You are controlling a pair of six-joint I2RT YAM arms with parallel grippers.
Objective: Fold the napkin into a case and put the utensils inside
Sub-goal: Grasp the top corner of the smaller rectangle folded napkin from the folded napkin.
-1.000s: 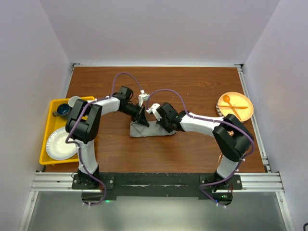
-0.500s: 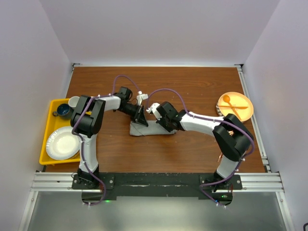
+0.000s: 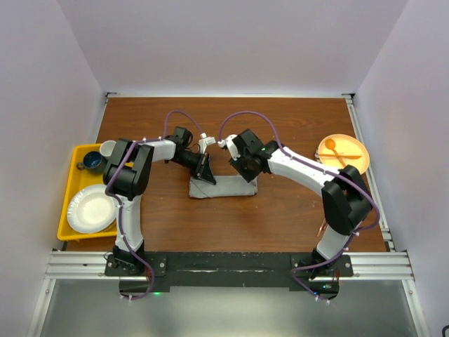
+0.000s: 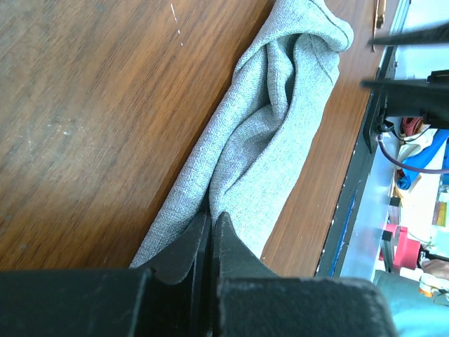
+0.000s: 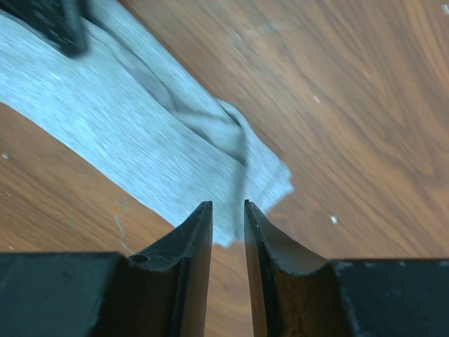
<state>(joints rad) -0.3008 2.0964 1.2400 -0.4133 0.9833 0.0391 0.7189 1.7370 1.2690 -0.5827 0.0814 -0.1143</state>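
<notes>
left claw (image 4: 212, 226) clenched on the napkin (image 4: 270, 147), right claw (image 5: 228, 210) (slightly parted, empty) over its other end

Left hand (image 4: 210, 219) clamped, right hand (image 5: 226, 208) slightly ajar.

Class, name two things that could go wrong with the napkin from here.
1. The left gripper pinches one end of the napkin, whose folds look bunched; a pull could undo them.
2. The right gripper hangs open above the other end, so nothing pins it; the cloth may slide.
</notes>
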